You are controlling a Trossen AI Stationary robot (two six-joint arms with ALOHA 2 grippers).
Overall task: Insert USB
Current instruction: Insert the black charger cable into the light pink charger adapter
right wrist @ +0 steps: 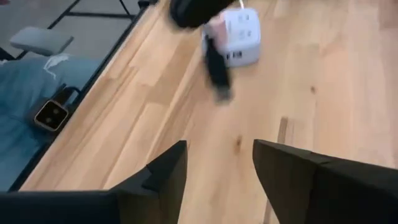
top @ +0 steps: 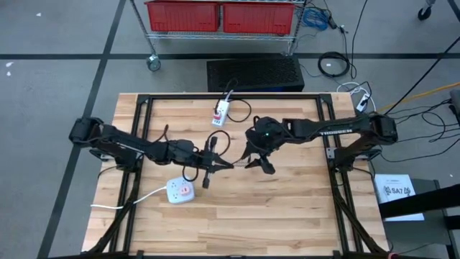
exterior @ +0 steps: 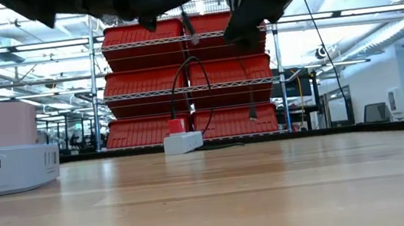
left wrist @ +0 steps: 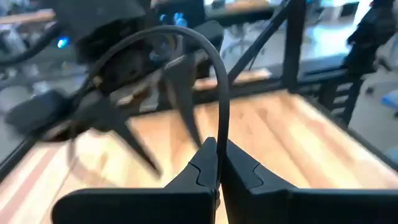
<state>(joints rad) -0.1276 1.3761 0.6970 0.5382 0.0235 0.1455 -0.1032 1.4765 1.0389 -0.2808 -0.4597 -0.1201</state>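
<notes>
Cable (left wrist: pixel 221 118) pinched between left tool (left wrist: pixel 217 163) fingers

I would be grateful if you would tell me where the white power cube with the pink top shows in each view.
High view: power cube lower left of centre on the table.
Low view: far left edge.
Left wrist view: not in it.
Right wrist view: top centre.
Shared landmark: the black USB cable hanging above the table.

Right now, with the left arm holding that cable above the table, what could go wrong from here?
The left gripper pinches the black cable well back from its plug, so the plug dangles and may swing off aim at the white power strip. The right gripper is open and close by; the two arms could tangle the cable.
</notes>
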